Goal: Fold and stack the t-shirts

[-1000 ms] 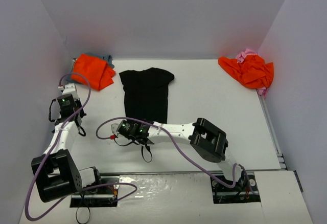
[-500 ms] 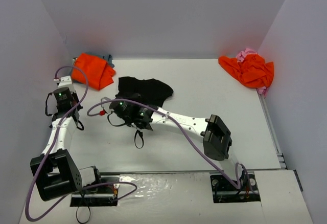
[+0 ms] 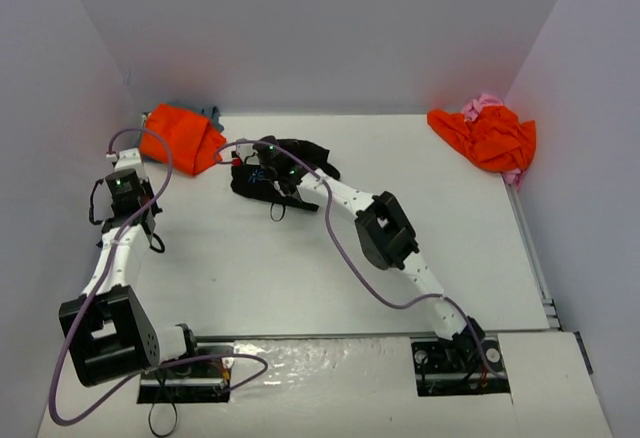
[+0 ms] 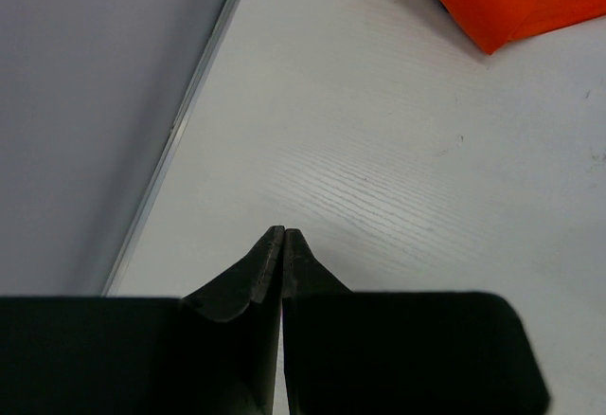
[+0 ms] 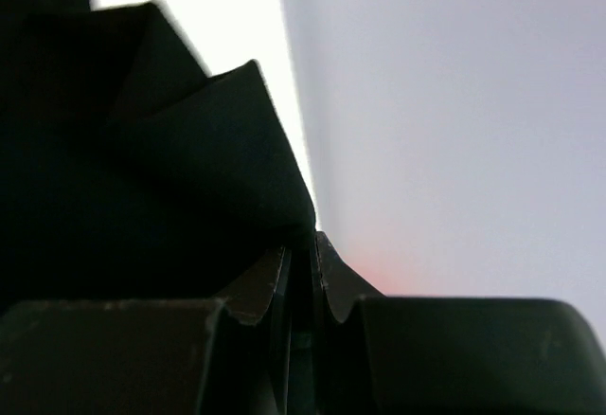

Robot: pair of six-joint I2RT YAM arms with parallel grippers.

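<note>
— On the table (image 3: pixel 300 278), where is the black t-shirt (image 3: pixel 312 156)?

— Toward eleven o'clock from the middle, bunched into a dark heap rather than spread flat.

— Who has it?

— The right gripper (image 5: pixel 303 244). Its fingers are pinched on a fold of the black cloth, and the arm is stretched far across the table.

— And the left gripper (image 4: pixel 284 233)?

— Fingertips pressed together with nothing between them, over bare table by the left wall, at about nine o'clock.

— The other shirts?

— One orange t-shirt (image 3: pixel 180 138) lies at ten o'clock, just beside the black one, with a blue-grey t-shirt (image 3: pixel 213 115) peeking out behind it. The second orange t-shirt (image 3: pixel 492 140) is crumpled at two o'clock by the right wall, lying on a pink t-shirt (image 3: pixel 487 106) (only its edges show).
</note>
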